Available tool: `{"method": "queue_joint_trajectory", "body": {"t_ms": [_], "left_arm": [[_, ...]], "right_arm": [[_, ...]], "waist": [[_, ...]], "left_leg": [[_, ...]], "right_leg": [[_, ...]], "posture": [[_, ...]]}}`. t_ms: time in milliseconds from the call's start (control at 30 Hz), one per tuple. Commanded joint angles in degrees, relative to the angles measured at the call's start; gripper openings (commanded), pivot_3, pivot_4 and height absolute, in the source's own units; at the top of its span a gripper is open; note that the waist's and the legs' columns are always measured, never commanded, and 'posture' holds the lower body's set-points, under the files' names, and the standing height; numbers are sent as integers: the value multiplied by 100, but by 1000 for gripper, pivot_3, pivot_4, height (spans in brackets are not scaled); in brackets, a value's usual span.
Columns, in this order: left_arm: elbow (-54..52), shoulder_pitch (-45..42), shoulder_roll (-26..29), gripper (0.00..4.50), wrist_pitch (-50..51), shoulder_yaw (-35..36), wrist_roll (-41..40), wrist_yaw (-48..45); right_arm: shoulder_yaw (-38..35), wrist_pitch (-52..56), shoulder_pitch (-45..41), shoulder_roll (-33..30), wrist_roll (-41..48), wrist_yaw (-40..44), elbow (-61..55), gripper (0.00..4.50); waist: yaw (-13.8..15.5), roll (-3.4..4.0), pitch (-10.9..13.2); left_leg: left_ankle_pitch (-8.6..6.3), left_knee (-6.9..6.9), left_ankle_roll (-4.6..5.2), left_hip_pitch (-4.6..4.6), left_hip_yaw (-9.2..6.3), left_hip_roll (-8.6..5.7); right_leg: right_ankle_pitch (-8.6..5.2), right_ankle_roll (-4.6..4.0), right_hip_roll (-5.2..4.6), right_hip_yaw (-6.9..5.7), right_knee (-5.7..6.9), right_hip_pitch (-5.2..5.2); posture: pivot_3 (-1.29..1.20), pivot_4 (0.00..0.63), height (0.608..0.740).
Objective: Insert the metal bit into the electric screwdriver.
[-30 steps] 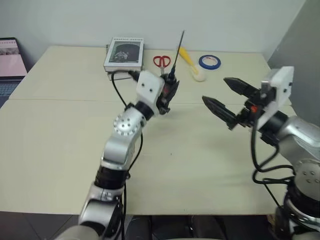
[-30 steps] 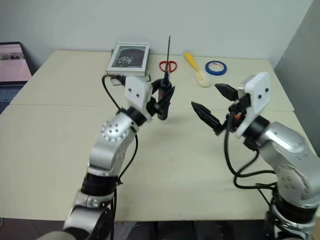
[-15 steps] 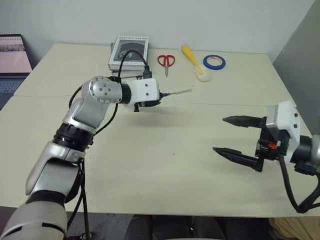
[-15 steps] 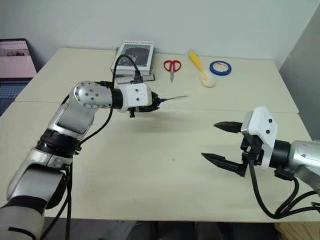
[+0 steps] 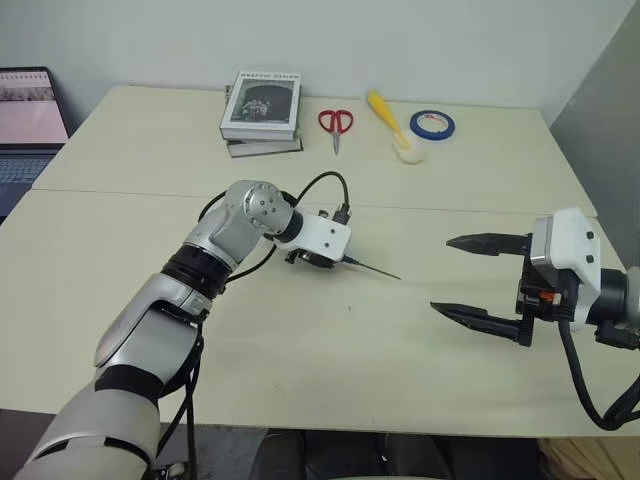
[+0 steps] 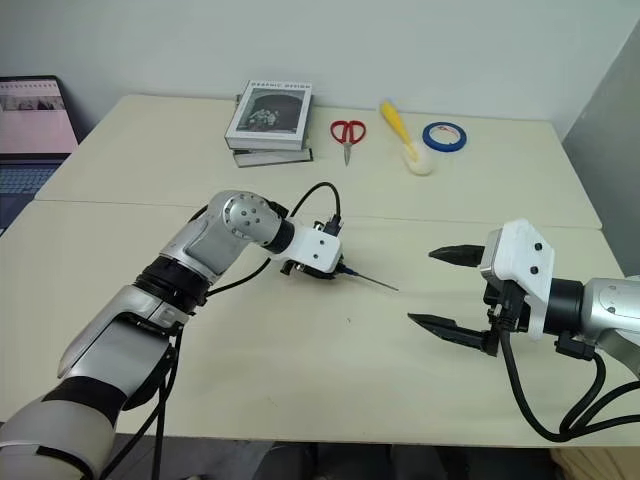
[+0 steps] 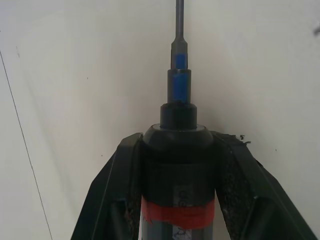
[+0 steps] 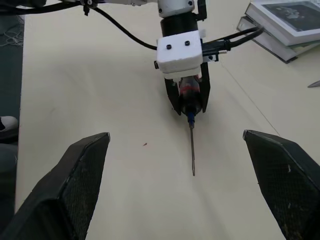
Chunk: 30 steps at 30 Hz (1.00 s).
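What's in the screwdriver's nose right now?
The metal bit sticks out of the screwdriver nose, blue collar showing, tip near the table. The left gripper clamps the body. How deep the bit sits is hidden inside.

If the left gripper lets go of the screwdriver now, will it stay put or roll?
Probably rolls: the electric screwdriver is round-bodied. The thin metal bit in its nose looks stiff, its tip near the table, so it may pivot. The left gripper holds it firmly.

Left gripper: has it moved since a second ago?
Yes. The left gripper, shut on the electric screwdriver, swung down from near the scissors toward the table.
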Motion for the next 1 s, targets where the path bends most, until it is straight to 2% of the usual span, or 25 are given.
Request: {"method": "queue_joint_trajectory", "body": {"t_ms": [33,67,400,600,767,867,1000], "left_arm": [[-133,8,-218,1979,116,-36,64,-14],[-137,16,-229,2357,119,-42,109,-18],[-530,-68,-207,4464,633,384,-195,-298],[-1067,-114,517,4464,1219,1179,-739,-489],[-1534,283,1327,4464,1890,2085,-1177,-214],[-2094,970,1861,4464,2369,2501,-1425,-229],[-3179,2240,2241,4464,2817,3276,-2124,-236]], "right_arm": [[35,-74,-47,-124,3,-11,-14,4500],[57,-76,-26,-143,-9,5,-10,4500],[155,-237,27,-323,-165,217,202,4500],[223,-556,84,-513,-482,619,552,4500],[58,-907,340,-583,-769,1000,928,4500],[-68,-1149,465,-450,-857,1069,1119,4500],[-190,-1521,792,-485,-1082,1454,1432,4500]], "waist": [[3,0,0],[3,0,0],[-13,0,0],[-46,0,0],[-41,1,0],[-50,3,-2],[-27,-1,-4]], "left_leg": [[0,2,0,0,0,0],[0,4,0,0,0,-1],[1,5,1,12,1,0],[1,4,1,24,4,2],[1,6,1,29,4,4],[1,6,1,37,10,4],[1,13,0,42,10,5]], "right_leg": [[0,0,0,0,0,1],[2,-2,0,0,0,2],[12,-13,1,3,11,4],[13,-10,3,5,19,5],[12,-10,4,5,29,6],[12,-11,3,8,37,7],[7,-16,2,7,65,4]], "posture": [[0,150,740],[0,150,740],[0,150,740],[0,150,740],[0,150,740],[0,150,740],[0,150,740]]}}
